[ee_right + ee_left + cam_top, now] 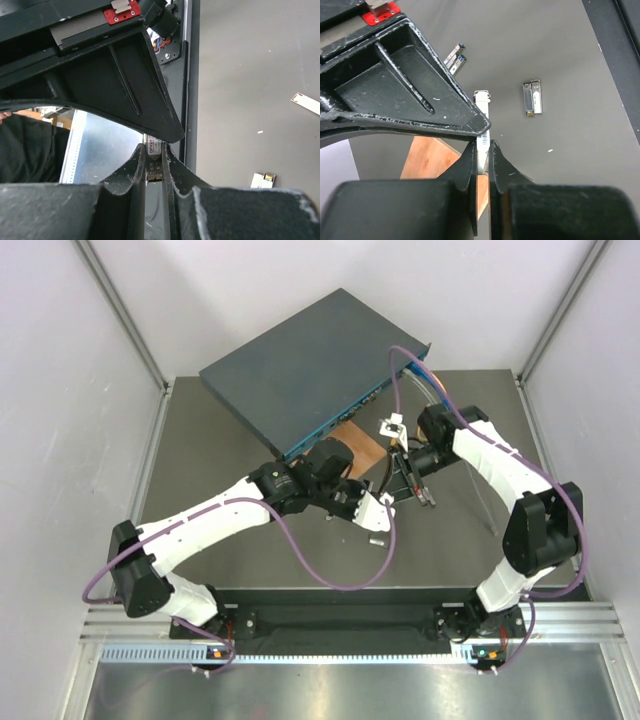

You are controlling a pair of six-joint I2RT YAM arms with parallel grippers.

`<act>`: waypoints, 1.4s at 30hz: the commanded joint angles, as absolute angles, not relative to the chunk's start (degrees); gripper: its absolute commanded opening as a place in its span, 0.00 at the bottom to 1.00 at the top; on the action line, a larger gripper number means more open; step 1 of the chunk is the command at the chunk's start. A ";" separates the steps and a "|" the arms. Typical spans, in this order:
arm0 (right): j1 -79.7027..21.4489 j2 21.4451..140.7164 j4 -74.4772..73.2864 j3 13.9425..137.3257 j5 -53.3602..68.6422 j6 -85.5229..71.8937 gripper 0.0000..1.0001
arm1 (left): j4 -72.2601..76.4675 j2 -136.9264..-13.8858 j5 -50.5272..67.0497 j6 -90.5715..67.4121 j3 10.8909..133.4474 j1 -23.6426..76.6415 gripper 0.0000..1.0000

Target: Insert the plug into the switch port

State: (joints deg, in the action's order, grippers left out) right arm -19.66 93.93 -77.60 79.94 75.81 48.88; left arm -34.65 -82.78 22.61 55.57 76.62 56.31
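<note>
The switch (300,365) is a dark blue-grey box at the back, propped at an angle, its teal socket face (335,423) towards my arms. My left gripper (375,523) is in front of that face and is shut on a slim white-labelled metal plug (482,117), which sticks out past the fingertips (470,160). My right gripper (424,492) is to its right and points towards the near edge. It is shut on the same plug (153,150). The plug is not at the sockets.
A thin brown wooden square (357,443) lies under the switch's front; it also shows in the left wrist view (427,159). Loose plugs lie on the grey mat (532,98), (454,55), (262,181), (306,103). Purple cables (335,582) loop around both arms.
</note>
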 commanded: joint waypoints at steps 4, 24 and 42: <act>-20.13 88.87 -70.82 82.53 72.62 40.39 0.46 | -29.97 -82.09 21.36 50.64 79.19 57.39 0.00; -15.64 49.06 -40.31 66.01 39.98 61.14 1.00 | -37.10 -84.63 42.52 3.54 90.70 45.45 0.00; -24.77 48.33 -37.71 61.61 47.64 64.87 0.67 | -16.19 -88.15 61.61 -28.38 82.01 41.05 0.00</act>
